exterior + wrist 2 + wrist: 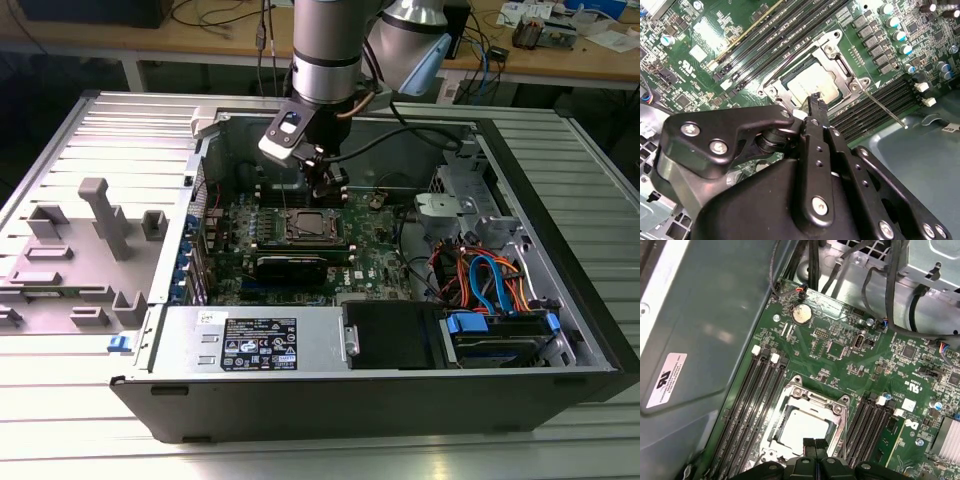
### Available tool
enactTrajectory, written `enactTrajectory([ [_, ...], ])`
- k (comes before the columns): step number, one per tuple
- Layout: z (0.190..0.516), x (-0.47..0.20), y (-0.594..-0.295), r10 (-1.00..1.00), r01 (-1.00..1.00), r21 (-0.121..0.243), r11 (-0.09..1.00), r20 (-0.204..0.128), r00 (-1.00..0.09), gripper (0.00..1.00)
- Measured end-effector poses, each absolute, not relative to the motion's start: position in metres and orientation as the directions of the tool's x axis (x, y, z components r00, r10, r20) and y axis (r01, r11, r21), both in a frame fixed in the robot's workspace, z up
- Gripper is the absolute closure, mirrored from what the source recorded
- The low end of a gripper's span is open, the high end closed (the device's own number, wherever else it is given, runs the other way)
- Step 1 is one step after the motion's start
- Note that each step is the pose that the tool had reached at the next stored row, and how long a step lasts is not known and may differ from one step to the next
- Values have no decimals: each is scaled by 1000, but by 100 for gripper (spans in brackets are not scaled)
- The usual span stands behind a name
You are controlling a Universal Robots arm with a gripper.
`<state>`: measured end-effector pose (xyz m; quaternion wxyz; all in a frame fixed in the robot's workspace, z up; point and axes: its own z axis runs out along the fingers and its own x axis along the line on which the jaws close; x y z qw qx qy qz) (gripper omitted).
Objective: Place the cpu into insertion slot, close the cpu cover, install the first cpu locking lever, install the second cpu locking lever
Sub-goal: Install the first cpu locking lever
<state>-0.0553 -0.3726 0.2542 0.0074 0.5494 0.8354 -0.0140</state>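
1. On the exterior view's left: grey moulded fixture [95, 250] resting on the slatted metal bench [90, 440], just beside the open computer case [400, 400].
2. Inside the case, left of middle: green motherboard [375, 260] lying flat, with a long black card [300, 266] across it, near the insertion slot [312, 226].
3. In that slot: the cpu [805, 429], seated, its dull silver top showing through the window of the cpu cover [815, 401]. In both wrist views the cover lies flat over it.
4. At one socket corner in the second wrist view: thin metal locking lever [885, 110], standing out from the frame and angling across the black memory slots [892, 92].
5. Over the slot's edge: the hand [328, 192], hanging from the arm, narrow, fingertips [810, 445] pressed together and gripping nothing. Cannot tell whether touching the cover.
6. On the exterior view's right: blue and orange cables [490, 280] bunched above a drive [500, 335] in the case's corner.
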Motion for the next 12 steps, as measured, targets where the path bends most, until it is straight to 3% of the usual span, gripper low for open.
enactTrajectory([
  [12, 254, -55, -373, 878, 878, -15, 478, -28, -478, 89],
])
